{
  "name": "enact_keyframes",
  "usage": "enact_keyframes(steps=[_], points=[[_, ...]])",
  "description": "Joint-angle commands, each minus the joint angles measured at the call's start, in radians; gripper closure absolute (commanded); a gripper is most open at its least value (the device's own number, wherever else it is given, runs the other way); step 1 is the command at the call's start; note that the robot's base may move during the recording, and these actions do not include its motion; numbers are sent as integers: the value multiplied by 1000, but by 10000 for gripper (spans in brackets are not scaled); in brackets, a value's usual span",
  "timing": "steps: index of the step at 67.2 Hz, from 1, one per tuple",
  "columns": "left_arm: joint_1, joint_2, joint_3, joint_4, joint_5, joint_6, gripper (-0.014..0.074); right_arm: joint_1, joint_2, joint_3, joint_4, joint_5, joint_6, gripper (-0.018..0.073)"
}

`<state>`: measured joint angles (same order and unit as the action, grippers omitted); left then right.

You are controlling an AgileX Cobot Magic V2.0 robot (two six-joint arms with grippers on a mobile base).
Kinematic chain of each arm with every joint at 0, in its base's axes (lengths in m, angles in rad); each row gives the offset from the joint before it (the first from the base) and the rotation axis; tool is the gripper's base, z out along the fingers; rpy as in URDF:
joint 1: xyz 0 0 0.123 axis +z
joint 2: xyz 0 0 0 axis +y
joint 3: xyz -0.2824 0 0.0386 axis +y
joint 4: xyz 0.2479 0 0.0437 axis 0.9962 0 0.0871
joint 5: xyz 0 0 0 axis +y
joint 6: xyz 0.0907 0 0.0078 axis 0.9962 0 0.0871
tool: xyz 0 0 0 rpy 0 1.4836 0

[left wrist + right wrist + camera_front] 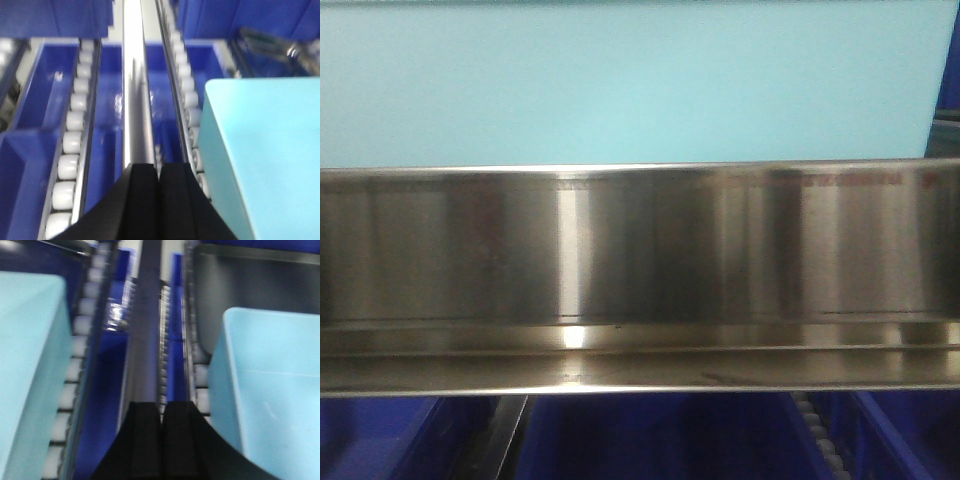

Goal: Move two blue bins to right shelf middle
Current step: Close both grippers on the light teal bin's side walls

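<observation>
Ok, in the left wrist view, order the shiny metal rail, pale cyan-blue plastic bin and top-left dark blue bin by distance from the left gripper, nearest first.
1. Shiny metal rail, straight ahead of the left gripper.
2. Pale cyan-blue plastic bin, on the right.
3. Dark blue bin, far top left.

The pale bin (620, 80) is smooth, matt plastic. The rail (640, 260) is brushed, glossy metal with bright glints. The dark bins (660, 440) are shinier plastic; the rollers (70, 142) are smooth white plastic.
</observation>
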<state>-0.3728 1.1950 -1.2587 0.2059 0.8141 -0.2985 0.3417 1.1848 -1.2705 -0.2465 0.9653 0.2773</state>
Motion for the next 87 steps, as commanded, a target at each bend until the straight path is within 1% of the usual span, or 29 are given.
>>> enact_keyframes(steps=[1,6,11,17,24,26,29,34,38,42,47,48,53,56,66,87], points=[[-76,69,-103,123,115,-124,707,63,60,-83,-50,60,74,701],[-113,125,-184,128,229,-158,707,92,103,-133,16,90,76,701],[-138,180,-258,116,321,-160,707,102,148,-174,85,126,76,701],[-159,225,-312,107,369,-160,707,114,198,-207,121,149,92,701],[-182,258,-338,97,390,-160,707,132,242,-223,121,151,93,701],[-184,264,-340,96,393,-162,707,131,249,-225,121,151,93,686],[-184,268,-340,96,395,-183,707,131,253,-225,121,151,93,631],[-184,270,-340,96,407,-194,684,131,261,-225,121,159,93,475],[-184,270,-340,100,406,-196,626,131,261,-225,121,161,93,357],[-184,270,-340,100,394,-203,536,131,261,-225,126,165,93,302],[-184,280,-340,98,392,-209,400,131,261,-225,130,179,93,306],[-184,281,-340,95,392,-209,360,131,261,-225,130,181,93,306],[-184,297,-340,72,400,-210,269,131,261,-225,132,186,93,306],[-184,305,-340,55,400,-210,256,131,264,-225,134,186,93,306],[-184,343,-337,29,407,-210,260,131,290,-225,149,208,93,306],[-184,358,-267,23,407,-210,260,131,346,-190,185,233,93,306]])
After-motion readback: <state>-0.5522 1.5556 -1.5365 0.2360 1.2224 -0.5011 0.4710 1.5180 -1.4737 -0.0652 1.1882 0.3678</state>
